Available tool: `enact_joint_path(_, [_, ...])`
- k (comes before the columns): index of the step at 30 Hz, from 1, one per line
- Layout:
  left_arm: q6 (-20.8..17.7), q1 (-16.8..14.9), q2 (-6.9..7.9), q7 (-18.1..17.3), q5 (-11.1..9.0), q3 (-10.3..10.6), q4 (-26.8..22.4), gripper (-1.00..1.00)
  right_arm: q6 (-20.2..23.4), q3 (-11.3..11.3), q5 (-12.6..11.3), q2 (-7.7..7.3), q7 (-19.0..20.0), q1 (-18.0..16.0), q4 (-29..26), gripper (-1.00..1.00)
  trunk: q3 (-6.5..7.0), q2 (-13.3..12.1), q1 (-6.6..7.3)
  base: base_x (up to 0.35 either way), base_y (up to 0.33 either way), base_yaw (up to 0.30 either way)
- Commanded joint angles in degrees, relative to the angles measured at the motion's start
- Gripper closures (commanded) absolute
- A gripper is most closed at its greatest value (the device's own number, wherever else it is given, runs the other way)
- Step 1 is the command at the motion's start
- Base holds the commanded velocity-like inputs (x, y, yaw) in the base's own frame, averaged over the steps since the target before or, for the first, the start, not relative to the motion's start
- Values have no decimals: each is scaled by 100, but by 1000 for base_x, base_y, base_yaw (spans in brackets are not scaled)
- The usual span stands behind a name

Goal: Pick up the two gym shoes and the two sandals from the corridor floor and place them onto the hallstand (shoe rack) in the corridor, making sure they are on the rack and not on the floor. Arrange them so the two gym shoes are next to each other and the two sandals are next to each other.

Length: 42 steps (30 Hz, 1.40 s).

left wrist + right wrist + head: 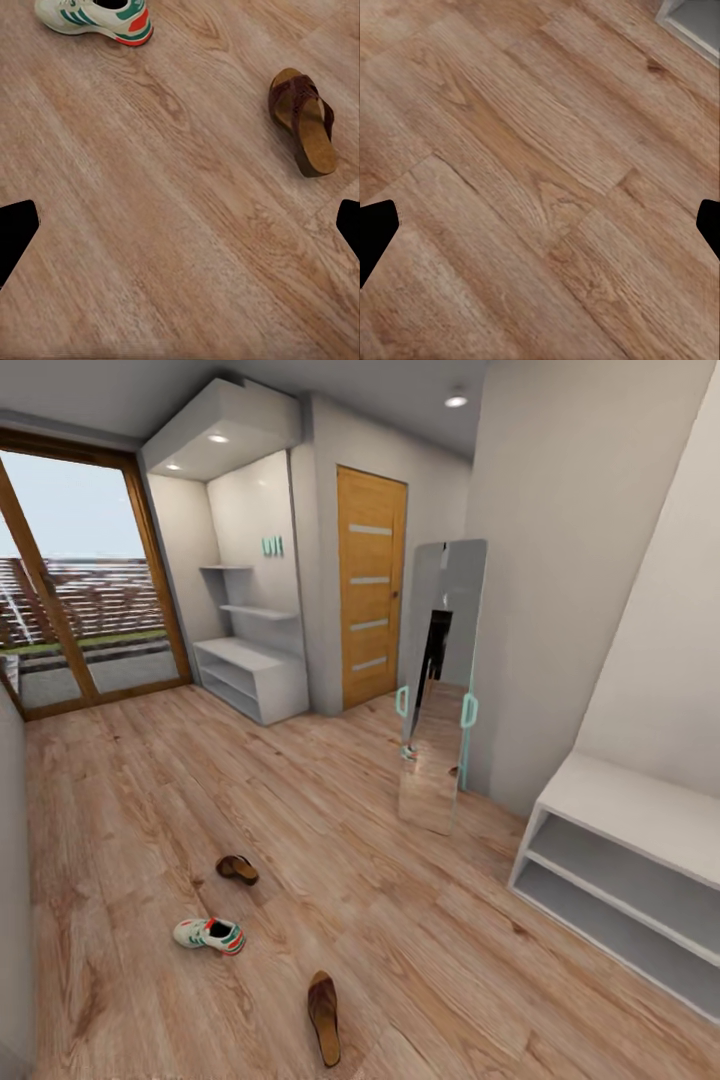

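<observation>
One white gym shoe [210, 935] with green stripes and a red-orange heel lies on the wood-plank corridor floor [330, 830]; the second gym shoe is out of view. A brown sandal [238, 869] lies just beyond it and another sandal [324, 1017] lies nearer me. The hallstand [252, 678], white with floating shelves above, stands at the far end by the glass door. In the left wrist view my left gripper [180, 232] hangs open above bare floor, with the gym shoe [97, 16] and a sandal [304, 120] ahead of it. My right gripper [540, 232] is open over bare planks.
A second white bench unit [625, 880] with two open shelves stands close at the right; its corner [694, 22] shows in the right wrist view. A teal-handled mirror [440, 680] leans on the right wall. A wooden door [370, 585] is behind it.
</observation>
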<state>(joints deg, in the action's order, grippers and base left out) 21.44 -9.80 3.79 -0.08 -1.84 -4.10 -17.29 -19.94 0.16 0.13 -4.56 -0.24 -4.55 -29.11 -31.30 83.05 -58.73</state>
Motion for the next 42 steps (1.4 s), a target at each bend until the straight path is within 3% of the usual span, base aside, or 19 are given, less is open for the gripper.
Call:
enact_joint_path(1, [18, -5, -1, -1, -19, -4, 6, -100, -17, 2, 2, -1, -2, -2, 2, -100, -13, 3, 1, 0, 0, 173])
enact_joint_path(34, [18, -5, 4, 17, -19, -4, 6, -100, -27, 2, -4, -1, -11, -2, -4, -100, -231, 3, 1, 0, 0, 197])
enact_joint_path(42, [18, -5, -7, 17, -19, -4, 8, -100, -22, 10, 13, -6, 20, -2, 7, -100, -244, 3, 1, 0, 0, 55])
